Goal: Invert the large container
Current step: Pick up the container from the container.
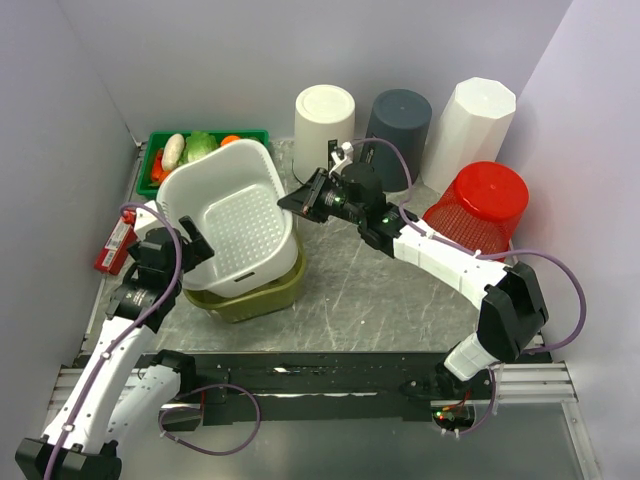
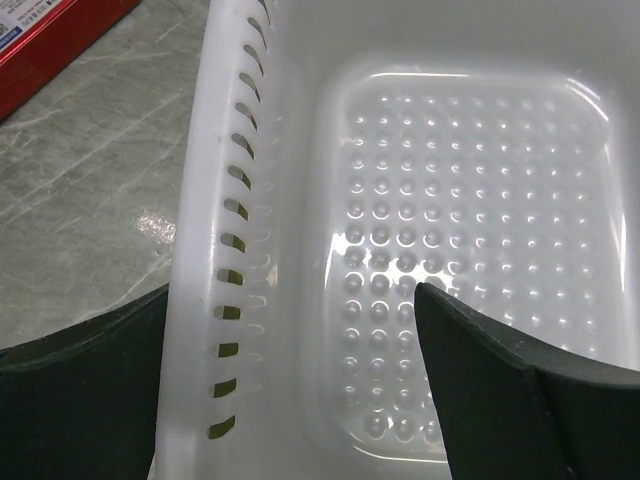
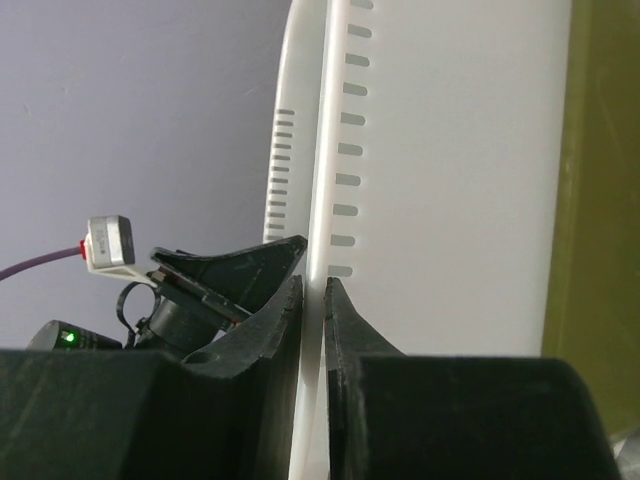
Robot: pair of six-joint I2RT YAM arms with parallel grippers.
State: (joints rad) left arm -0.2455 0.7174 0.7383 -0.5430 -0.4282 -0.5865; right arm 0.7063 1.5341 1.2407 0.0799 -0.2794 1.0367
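The large white perforated container (image 1: 240, 215) is tilted, its opening facing up and left, and rests in an olive-green tub (image 1: 255, 295). My right gripper (image 1: 300, 200) is shut on its right rim; in the right wrist view the fingers (image 3: 314, 280) pinch the thin white rim (image 3: 450, 150), with the olive tub (image 3: 600, 200) beside it. My left gripper (image 1: 190, 243) straddles the left wall. In the left wrist view (image 2: 290, 288) one finger is against the slotted outer wall and the other stands inside over the dimpled floor (image 2: 450, 180), apart from the wall.
A green tray (image 1: 210, 134) of vegetables stands at the back left. A red box (image 1: 115, 243) lies at the left edge and shows in the left wrist view (image 2: 60, 40). At the back stand a white bin (image 1: 324, 125), a dark grey bin (image 1: 398, 125), a white faceted bin (image 1: 470, 120) and a red basket (image 1: 478, 205), all upside down.
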